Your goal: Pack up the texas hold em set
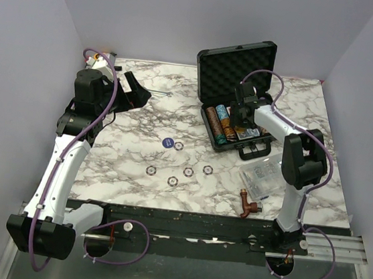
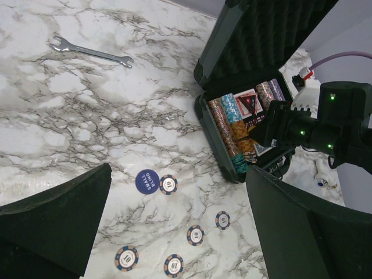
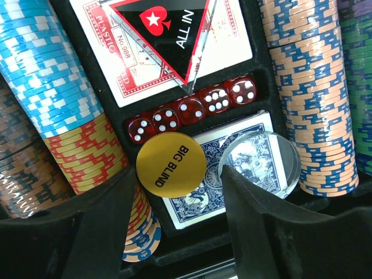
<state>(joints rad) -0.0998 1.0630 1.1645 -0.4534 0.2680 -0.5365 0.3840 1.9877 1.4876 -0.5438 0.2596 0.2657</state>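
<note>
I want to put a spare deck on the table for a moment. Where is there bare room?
Bare marble lies between the wrench and the loose chips, and front left beside the left arm. Crowded: right front, with the clear box, pipe fitting and right arm.

Marbled worktop (image 1: 149, 115) carried the open briefcase (image 1: 235, 67), far right. Five loose chips (image 1: 188, 172) and a blue disc (image 1: 167, 142) lay central; wrench (image 2: 92, 52) behind, clear box (image 1: 259, 178) and pipe fitting (image 1: 248, 204) nearer.

Bright, even light, soft shadows, all views mostly sharp.
</note>
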